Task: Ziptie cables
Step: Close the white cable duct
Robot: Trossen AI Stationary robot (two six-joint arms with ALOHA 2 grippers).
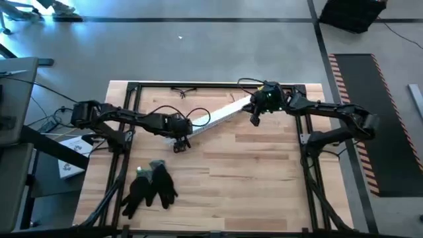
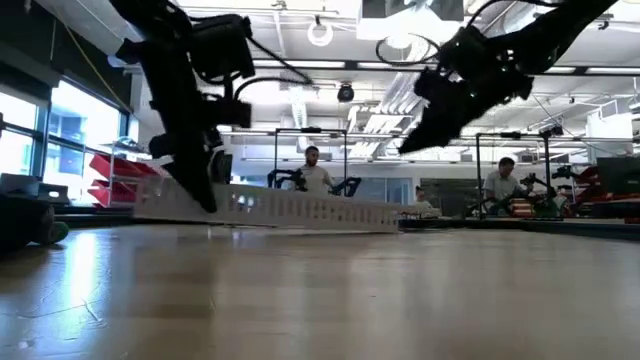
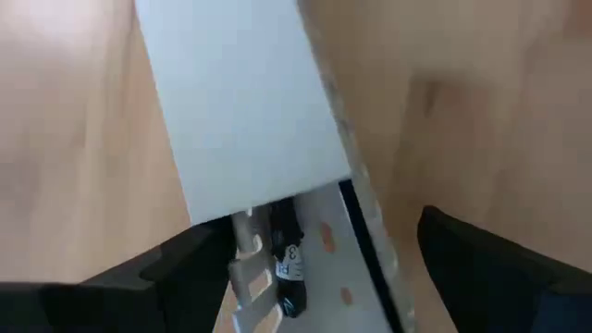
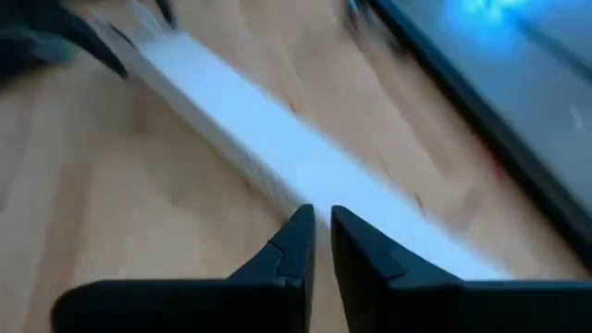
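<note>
A long white slotted channel (image 1: 221, 114) slants across the wooden table. My left gripper (image 3: 324, 277) is open over its near-left end, one finger (image 3: 190, 268) on each side; in the low view it reaches down to that end (image 2: 200, 195). Inside the open end lie a black cord with a white label (image 3: 289, 264). My right gripper (image 4: 319, 227) is shut with nothing between its fingers, and it hangs above the channel's far-right part (image 4: 305, 166), well clear of the table (image 2: 430, 120). My left gripper straddles the channel's open end (image 3: 250, 268) from above, fingers pointing down and lying across it. I cannot tell whether either finger touches the channel's walls. The channel's far-right end rests on the table; its near-left end is raised off it.
A pair of black gloves (image 1: 151, 186) lies near the table's near-left corner. A black frame (image 1: 198, 86) runs along the far edge and down both sides. The table's middle and near right show bare wood (image 1: 258, 178). People sit in the room beyond the far edge (image 2: 315, 170).
</note>
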